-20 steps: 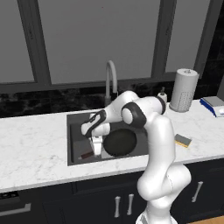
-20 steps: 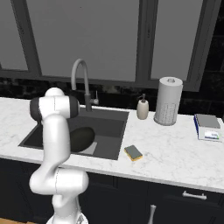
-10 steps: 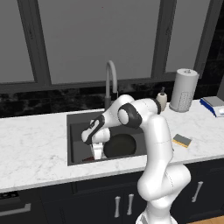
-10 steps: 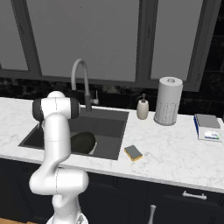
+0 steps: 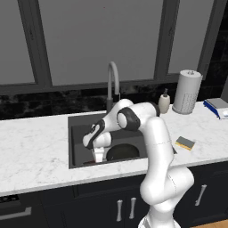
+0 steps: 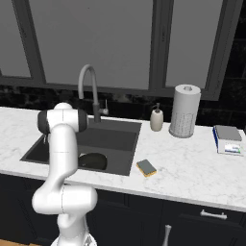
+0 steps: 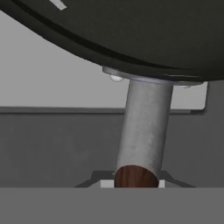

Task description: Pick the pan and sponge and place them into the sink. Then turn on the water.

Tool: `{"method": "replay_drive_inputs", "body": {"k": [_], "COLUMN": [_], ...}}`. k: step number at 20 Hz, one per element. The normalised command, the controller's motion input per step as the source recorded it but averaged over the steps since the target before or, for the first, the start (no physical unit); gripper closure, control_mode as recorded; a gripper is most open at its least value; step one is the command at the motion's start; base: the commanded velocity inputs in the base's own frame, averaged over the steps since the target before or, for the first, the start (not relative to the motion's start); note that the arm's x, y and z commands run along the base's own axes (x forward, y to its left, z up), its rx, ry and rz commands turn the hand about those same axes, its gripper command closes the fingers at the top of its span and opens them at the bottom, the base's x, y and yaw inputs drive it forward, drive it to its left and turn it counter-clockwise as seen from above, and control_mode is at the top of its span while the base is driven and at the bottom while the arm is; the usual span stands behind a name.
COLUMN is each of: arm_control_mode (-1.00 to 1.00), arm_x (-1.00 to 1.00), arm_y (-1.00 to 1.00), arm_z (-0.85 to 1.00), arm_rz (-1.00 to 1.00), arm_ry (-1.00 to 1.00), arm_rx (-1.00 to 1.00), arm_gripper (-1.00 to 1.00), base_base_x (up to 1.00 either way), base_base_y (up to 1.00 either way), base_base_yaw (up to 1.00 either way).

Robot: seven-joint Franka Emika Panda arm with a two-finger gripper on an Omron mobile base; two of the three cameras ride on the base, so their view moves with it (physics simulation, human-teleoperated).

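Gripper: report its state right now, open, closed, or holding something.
Gripper: closed on the pan by its handle, low inside the sink.

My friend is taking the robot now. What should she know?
Gripper: shut on the pan's handle, down inside the sink.
Pan: in the sink, low in the basin, not let go yet.
Sponge: on the counter to the right of the sink, untouched.
Faucet: no water running.
Done: pan brought into the sink.
Left: let go of the pan, put the sponge in the sink, then turn on the water.
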Motion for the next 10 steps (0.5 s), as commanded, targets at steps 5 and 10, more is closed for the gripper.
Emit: {"method": "replay_drive_inputs", "body": {"k": [5, 10], "arm_control_mode": [-1.00, -1.00], "arm_x": [0.16, 0.09], "arm_y": [0.00, 0.00], "arm_z": [-0.27, -0.24], "arm_rz": [0.00, 0.00], "arm_ry": [0.00, 0.00], "arm_rx": [0.00, 0.00], "arm_gripper": [1.00, 1.00], "base_base_x": [0.00, 0.00], "base_base_y": [0.00, 0.00], "base_base_yaw": [0.00, 0.00]}}
